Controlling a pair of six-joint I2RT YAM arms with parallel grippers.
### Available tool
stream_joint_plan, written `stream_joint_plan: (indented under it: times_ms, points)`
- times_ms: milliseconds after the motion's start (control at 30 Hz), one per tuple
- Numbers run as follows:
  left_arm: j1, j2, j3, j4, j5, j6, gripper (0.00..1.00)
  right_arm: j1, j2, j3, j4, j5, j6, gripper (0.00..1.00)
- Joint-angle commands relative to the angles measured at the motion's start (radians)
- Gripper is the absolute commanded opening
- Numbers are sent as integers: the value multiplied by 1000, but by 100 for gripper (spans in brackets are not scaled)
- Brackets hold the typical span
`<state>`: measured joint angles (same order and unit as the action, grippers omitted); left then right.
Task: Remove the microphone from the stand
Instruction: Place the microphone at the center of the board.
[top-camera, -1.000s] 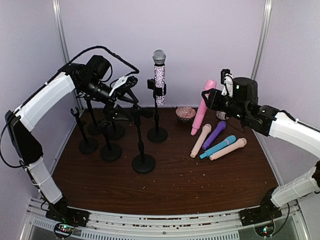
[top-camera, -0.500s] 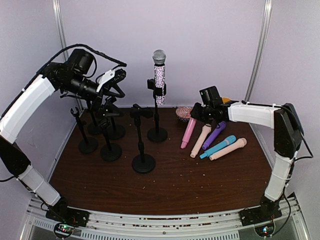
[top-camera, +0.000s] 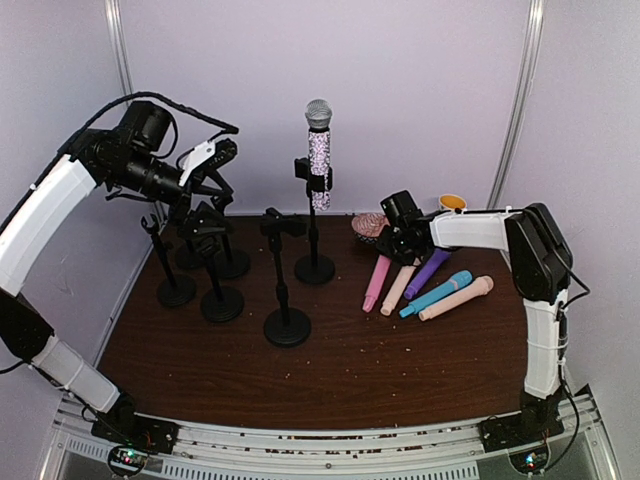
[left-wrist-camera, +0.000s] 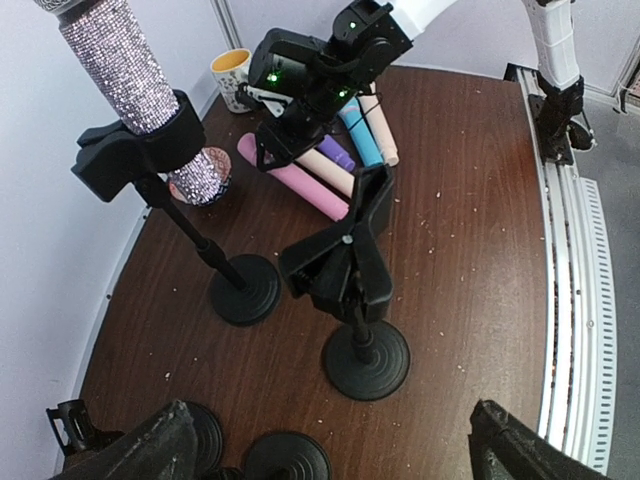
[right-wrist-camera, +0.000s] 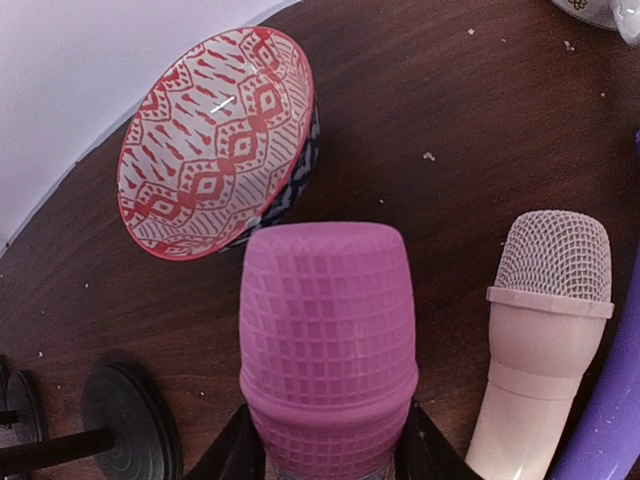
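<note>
A sparkly silver microphone (top-camera: 319, 158) stands upright in the clip of a black stand (top-camera: 315, 267) at the back middle; it also shows in the left wrist view as the microphone (left-wrist-camera: 125, 62) in its clip (left-wrist-camera: 140, 150). My left gripper (top-camera: 214, 164) hangs open, high and left of it, above the empty stands; in the left wrist view the left gripper (left-wrist-camera: 330, 420) has nothing between its fingers. My right gripper (top-camera: 393, 244) is shut on a pink microphone (top-camera: 377, 282) just below its head (right-wrist-camera: 328, 335), low over the table beside the loose microphones.
Several empty black stands (top-camera: 287, 326) crowd the left and middle. Beige (top-camera: 400, 286), purple (top-camera: 428, 271), blue (top-camera: 438, 292) and peach (top-camera: 457, 298) microphones lie at the right. A patterned bowl (right-wrist-camera: 218, 140) and a cup (top-camera: 452, 202) sit at the back.
My right arm has swung left and down, bringing the pink microphone from upright in the air to low beside the other microphones. My left arm has pulled back to the left and risen.
</note>
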<state>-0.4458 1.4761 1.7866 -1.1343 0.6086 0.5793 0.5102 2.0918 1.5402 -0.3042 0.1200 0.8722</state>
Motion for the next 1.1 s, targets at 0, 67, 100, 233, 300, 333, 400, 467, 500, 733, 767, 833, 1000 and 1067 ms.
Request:
stream_joint_plan:
  times_ms: [0,67,100,233,300,333,400,467,500,733,767,833,1000,1067]
  points:
    - [10,-31,-11,-36,-25,33,98,-4,10,51,-34,46,9,26]
    - [17,-32,-16,-31,-35,24,98,-4,19,64,-41,39,7,30]
    - [24,-33,-16,-29,-36,16,98,-4,24,69,-44,35,7,32]
    - [45,-36,-8,-35,-28,5,98,-4,30,70,-43,28,10,37]
    - [48,-40,-6,-43,-33,17,98,-4,31,70,-45,27,13,37]
    - [50,-40,-4,-45,-38,21,98,-4,32,69,-45,27,16,37]
    - [54,-42,1,-49,-42,25,98,-4,33,64,-43,24,17,39]
    - [56,-40,7,-55,-46,26,98,-4,34,59,-42,19,20,43]
    - [57,-39,10,-59,-48,27,98,-4,34,58,-39,16,21,45]
    - [77,-29,14,-75,-51,18,98,10,-13,22,-21,27,-1,55]
    - [80,-27,16,-76,-51,16,98,10,-27,10,-12,32,-2,56]
    - [86,-24,21,-77,-51,16,98,10,-56,-21,8,40,-4,57]
    - [98,-22,28,-77,-42,11,98,26,-149,-73,39,66,-17,57]
    - [101,-20,26,-76,-35,2,98,51,-203,-102,67,89,-41,57]
